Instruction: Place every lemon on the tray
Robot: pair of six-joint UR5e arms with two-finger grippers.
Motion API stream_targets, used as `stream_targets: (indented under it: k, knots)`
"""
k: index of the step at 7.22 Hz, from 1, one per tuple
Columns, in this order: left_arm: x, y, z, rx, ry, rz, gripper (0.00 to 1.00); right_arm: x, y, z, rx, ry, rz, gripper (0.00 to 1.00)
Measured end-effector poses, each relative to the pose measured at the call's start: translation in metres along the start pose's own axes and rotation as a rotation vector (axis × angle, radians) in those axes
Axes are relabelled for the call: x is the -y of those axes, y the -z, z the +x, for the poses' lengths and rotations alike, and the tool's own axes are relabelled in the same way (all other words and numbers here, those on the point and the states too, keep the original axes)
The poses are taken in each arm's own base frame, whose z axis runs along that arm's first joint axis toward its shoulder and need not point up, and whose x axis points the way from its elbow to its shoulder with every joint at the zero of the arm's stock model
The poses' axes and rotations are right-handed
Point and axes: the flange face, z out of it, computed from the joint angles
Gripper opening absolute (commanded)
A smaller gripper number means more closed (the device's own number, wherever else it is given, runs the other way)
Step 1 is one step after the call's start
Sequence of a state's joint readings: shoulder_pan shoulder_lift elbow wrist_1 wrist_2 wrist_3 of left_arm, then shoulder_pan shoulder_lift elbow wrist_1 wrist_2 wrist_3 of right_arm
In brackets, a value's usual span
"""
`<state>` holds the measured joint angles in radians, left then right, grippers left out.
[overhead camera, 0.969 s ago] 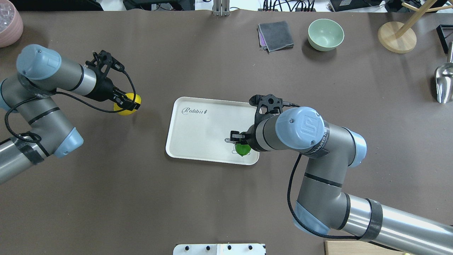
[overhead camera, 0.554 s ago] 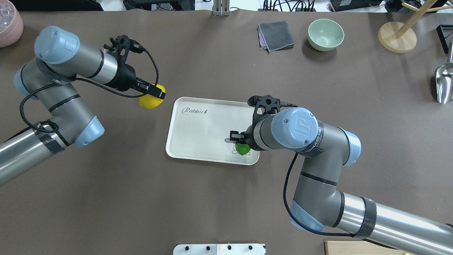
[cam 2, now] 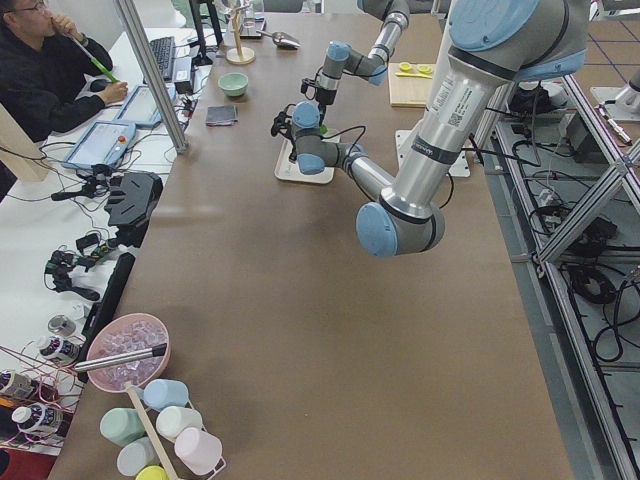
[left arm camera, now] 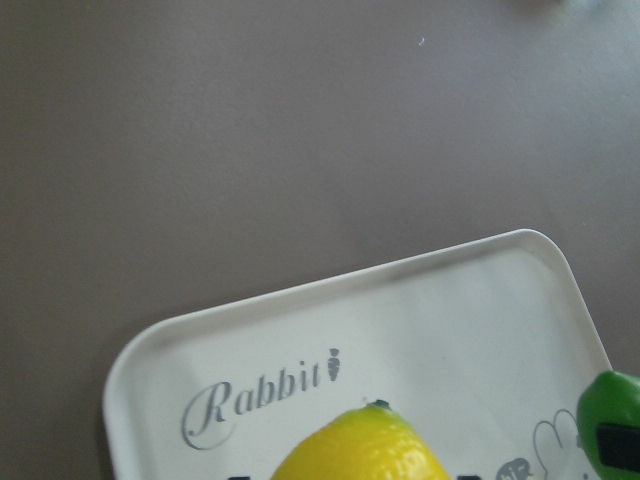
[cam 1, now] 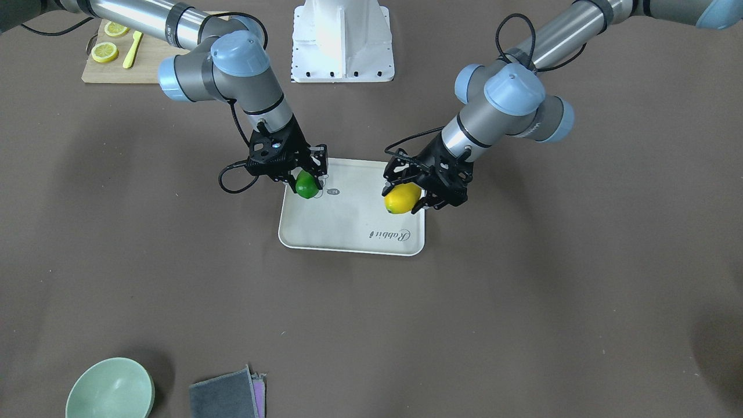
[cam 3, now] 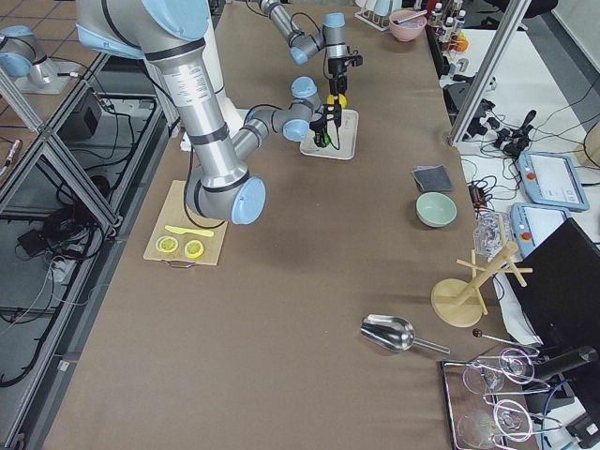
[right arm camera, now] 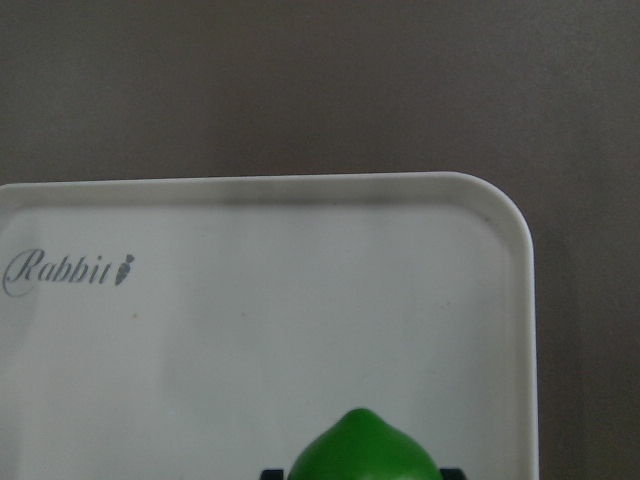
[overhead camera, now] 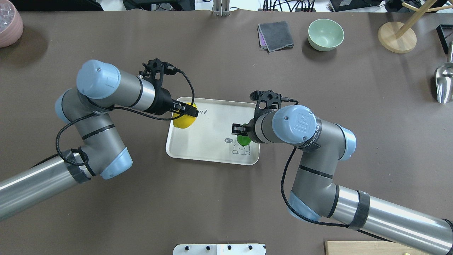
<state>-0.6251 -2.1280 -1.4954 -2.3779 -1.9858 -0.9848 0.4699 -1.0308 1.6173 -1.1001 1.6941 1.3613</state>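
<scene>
left gripper [overhead camera: 187, 113] clamped on yellow lemon [overhead camera: 183, 121], over far-left corner of tray [overhead camera: 208, 141], by "rabbit" script. right gripper [overhead camera: 241, 131] clamped on green lemon [overhead camera: 244, 141] at tray's right side, by cartoon drawing; contact with tray unclear. two lemons, one tray. far right: one green bowl [overhead camera: 325, 34], one grey cloth [overhead camera: 275, 36].

Overhead view: brown table [overhead camera: 212, 205]; cream tray [overhead camera: 205, 138] at centre; grey cloth [overhead camera: 275, 35] and green bowl [overhead camera: 325, 34] at 1 o'clock; metal scoop [overhead camera: 444, 83] at 3; pink bowl [overhead camera: 9, 26] at 10.

Free stretch of tray [overhead camera: 208, 132] between yellow lemon [overhead camera: 184, 121] and green lemon [overhead camera: 243, 140], one near each end.
</scene>
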Motion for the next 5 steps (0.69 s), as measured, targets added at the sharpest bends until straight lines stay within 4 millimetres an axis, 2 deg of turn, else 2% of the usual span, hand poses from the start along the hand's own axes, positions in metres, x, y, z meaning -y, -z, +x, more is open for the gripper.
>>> stream_targets:
  k: [1,2,3,4,5]
  knots:
    - [-0.013,-0.012,0.012,0.008,-0.001,0.01,0.0,0.007,-0.006,-0.011,0.002,-0.005,0.006,0.36]
    - [-0.025,-0.022,0.02,0.014,0.001,0.014,0.0,0.014,-0.01,-0.022,0.004,-0.01,0.013,0.99]
    - [-0.033,-0.028,0.024,0.018,0.002,0.011,0.0,0.021,-0.01,-0.028,0.007,-0.015,0.019,1.0]
    - [-0.037,-0.033,0.024,0.024,0.002,0.005,0.11,0.027,-0.008,-0.031,0.01,-0.019,0.025,1.0]
    - [-0.04,-0.036,0.022,0.03,0.001,0.001,0.88,0.036,-0.003,-0.032,0.012,-0.022,0.033,1.0]
